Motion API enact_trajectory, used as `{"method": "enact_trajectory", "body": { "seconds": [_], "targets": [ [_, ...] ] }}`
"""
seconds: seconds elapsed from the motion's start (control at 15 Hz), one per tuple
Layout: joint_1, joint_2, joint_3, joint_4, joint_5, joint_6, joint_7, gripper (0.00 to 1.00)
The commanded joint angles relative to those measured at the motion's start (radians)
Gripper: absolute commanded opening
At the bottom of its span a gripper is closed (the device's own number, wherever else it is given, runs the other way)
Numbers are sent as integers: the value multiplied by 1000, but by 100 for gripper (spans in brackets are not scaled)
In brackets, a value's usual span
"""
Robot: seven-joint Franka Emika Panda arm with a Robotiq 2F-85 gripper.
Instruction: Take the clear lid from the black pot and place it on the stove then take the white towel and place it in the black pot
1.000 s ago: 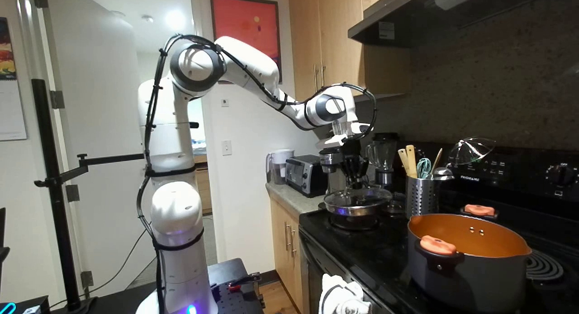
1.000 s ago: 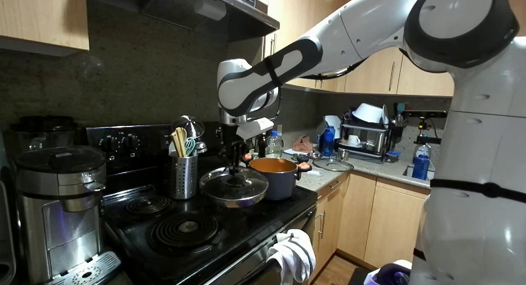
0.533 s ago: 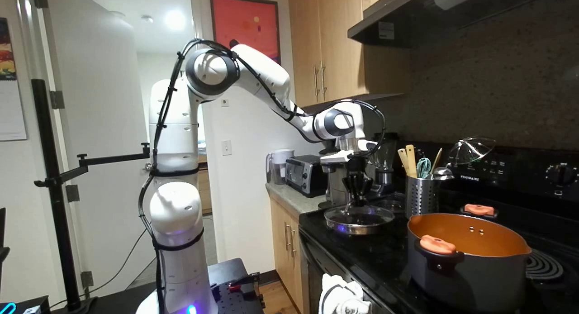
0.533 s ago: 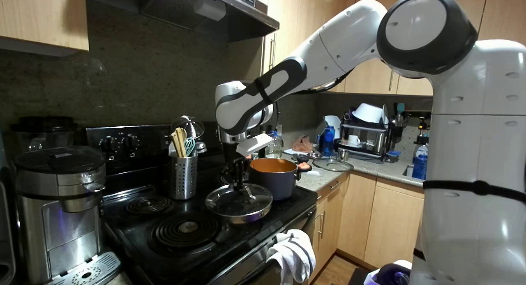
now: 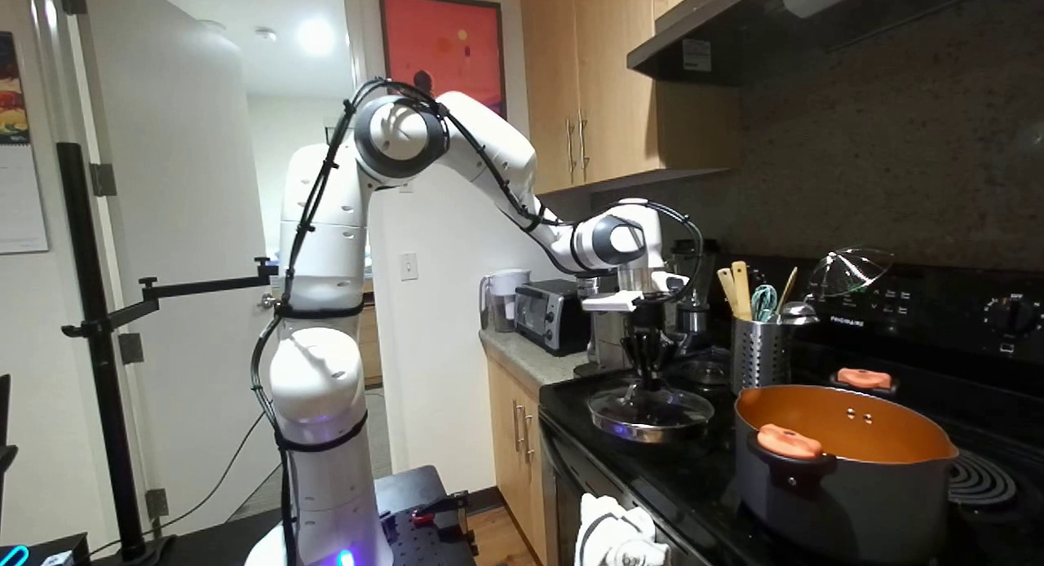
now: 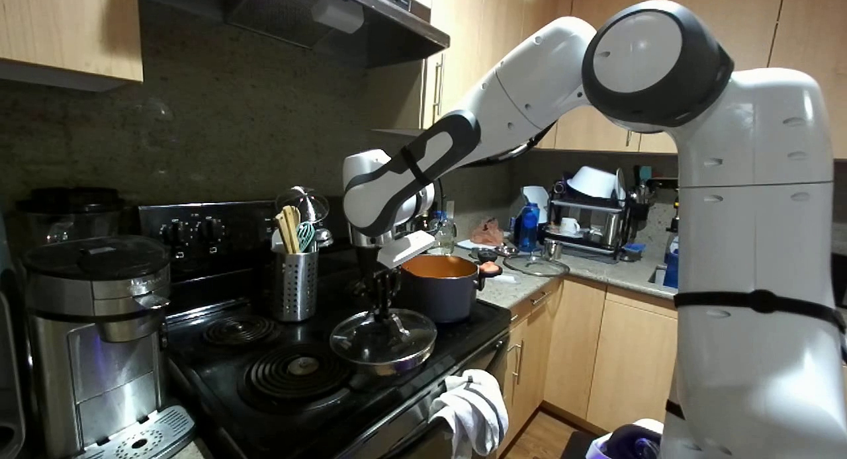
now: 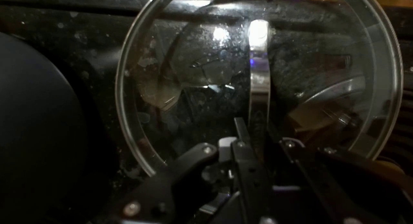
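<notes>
The clear lid [image 5: 652,419] is low over the front part of the stove [image 6: 357,399], beside the pot; whether its rim touches the surface I cannot tell. In the wrist view its see-through disc [image 7: 200,72] fills the middle, with an arched metal strap handle [image 7: 259,78] across it. My gripper [image 7: 255,124] is shut on that handle, one finger on each side. To the side stands the black pot [image 5: 840,501], uncovered, its orange inside showing. The white towel [image 6: 473,406] hangs over the oven door handle in both exterior views.
Behind the lid is a steel utensil holder [image 6: 296,284] with tools sticking up. A coffee maker [image 6: 106,340] stands beside the range. Overhead juts the range hood [image 5: 783,28]. Another glass lid [image 6: 536,266] lies on the far counter near a dish rack [image 6: 589,214].
The arm has come down, lowering the lid from higher above the stove to close over its surface. My gripper has stayed shut on it. Pot and towel have not moved.
</notes>
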State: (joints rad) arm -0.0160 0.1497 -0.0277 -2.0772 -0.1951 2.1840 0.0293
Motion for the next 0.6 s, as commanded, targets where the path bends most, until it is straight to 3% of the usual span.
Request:
{"method": "enact_trajectory", "body": {
  "seconds": [0.0, 0.53],
  "targets": [
    [-1, 17, -8, 18, 1, 44, 33, 4],
    [-9, 37, -37, 24, 6, 108, 81, 4]
  ]
}}
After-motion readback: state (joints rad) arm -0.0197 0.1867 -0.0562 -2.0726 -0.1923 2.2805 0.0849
